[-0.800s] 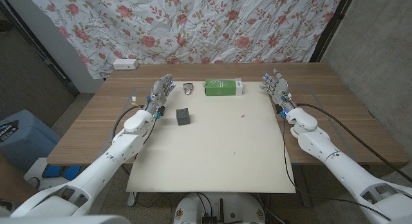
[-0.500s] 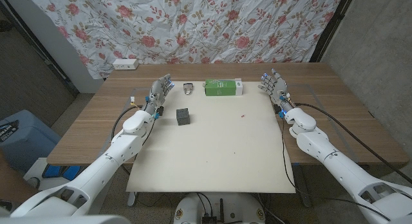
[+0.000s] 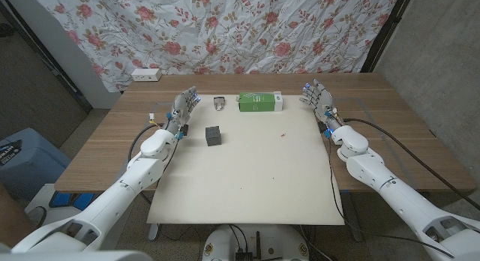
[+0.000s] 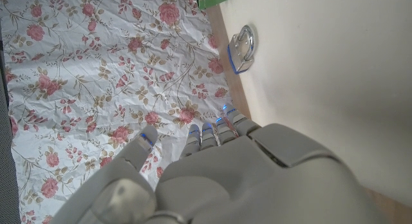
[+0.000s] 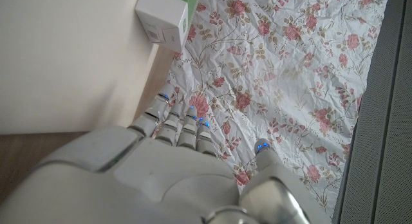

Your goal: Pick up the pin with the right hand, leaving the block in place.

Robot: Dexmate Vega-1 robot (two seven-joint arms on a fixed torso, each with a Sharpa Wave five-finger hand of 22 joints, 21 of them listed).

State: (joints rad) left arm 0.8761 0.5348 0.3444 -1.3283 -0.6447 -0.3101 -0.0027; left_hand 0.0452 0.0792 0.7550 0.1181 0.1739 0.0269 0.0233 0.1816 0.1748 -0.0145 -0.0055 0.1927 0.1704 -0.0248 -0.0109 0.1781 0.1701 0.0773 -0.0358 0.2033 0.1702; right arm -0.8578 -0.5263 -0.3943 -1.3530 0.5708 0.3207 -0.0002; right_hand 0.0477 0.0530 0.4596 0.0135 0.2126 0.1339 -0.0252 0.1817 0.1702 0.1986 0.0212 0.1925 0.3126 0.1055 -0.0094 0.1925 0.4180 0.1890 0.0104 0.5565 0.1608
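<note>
A small red pin [image 3: 282,133] is seen lying on a large cream rectangular mat [image 3: 247,178] spread over the wooden worktop [image 3: 97,145], toward the mat's far right part and apart from everything else. A small dark cube-shaped block [image 3: 214,136] stands on the mat's far left part, well apart from the pin. The right robot hand [image 3: 320,101] is held at the mat's far right corner with its fingers spread and extended, released and grasping nothing; the pin lies nearer the robot and to the left of it, untouched. The left robot hand [image 3: 182,110] is held at the mat's far left edge, likewise released with fingers apart, just beside the block without contact. Just inside the mat's far edge a green and white rectangular carton [image 3: 259,103] lies on the mat, and a small shiny metal clip-like object [image 3: 219,103] is seen to its left. A white power strip [image 3: 145,74] rests at the worktop's far left corner. A rose-patterned cloth backdrop [image 3: 225,28] hangs behind the worktop, and a blue bin [image 3: 19,160] stands on the floor at the left.
</note>
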